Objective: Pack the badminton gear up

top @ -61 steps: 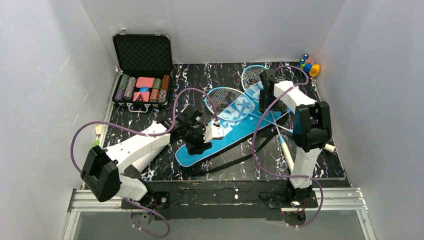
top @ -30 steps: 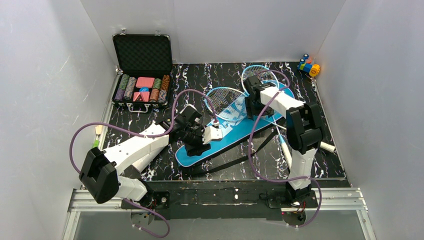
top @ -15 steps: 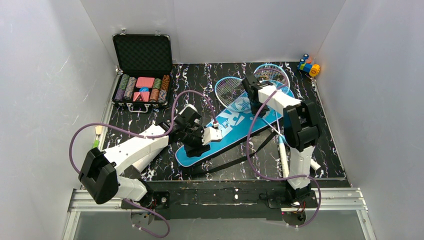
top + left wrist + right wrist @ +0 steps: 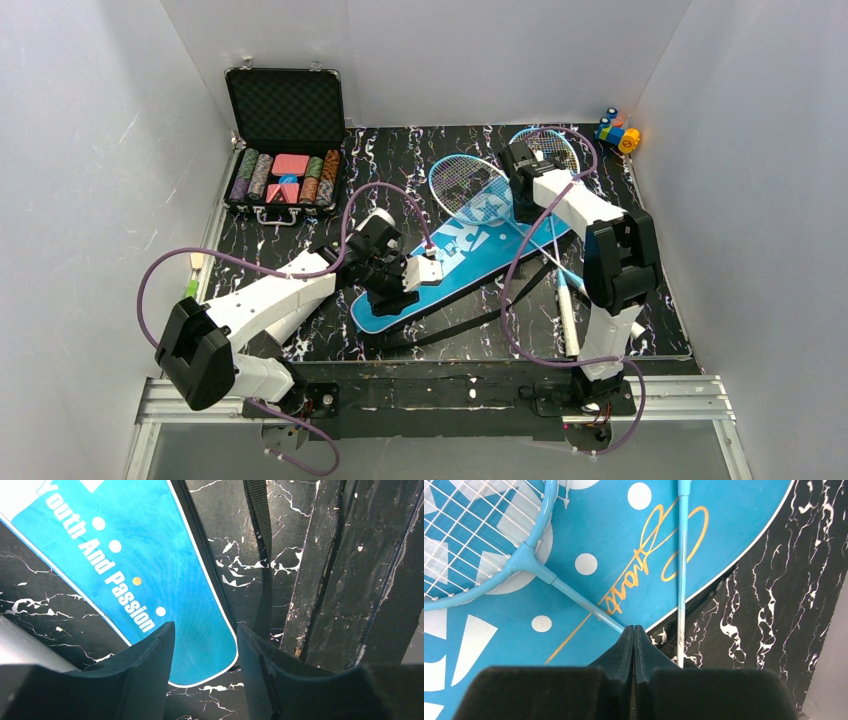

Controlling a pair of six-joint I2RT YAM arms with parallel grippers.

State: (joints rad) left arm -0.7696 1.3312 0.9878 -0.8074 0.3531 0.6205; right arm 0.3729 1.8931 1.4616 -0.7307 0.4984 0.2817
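Observation:
The blue racket-shaped bag [image 4: 470, 255] lies slantwise in the middle of the table, its black strap [image 4: 470, 315] trailing to the front. Two blue-framed rackets rest across its wide end, with heads at the back [image 4: 465, 180] [image 4: 545, 145]; one white handle [image 4: 567, 315] lies front right. My left gripper [image 4: 395, 292] stands open astride the bag's narrow end [image 4: 200, 655]. My right gripper [image 4: 523, 205] is shut, its tips [image 4: 634, 628] above a racket shaft [image 4: 579, 600]. The shaft is not pinched. The second racket's shaft [image 4: 681, 570] runs just beside them.
An open black case of poker chips [image 4: 285, 150] stands at the back left. Small coloured toy blocks [image 4: 618, 132] sit in the back right corner. The table's front rail [image 4: 320, 580] runs close to my left gripper. White walls close in three sides.
My right gripper has gone from open to shut and shifted slightly over the bag's wide end. Both racket heads have slid toward the back right. The left arm has stayed put.

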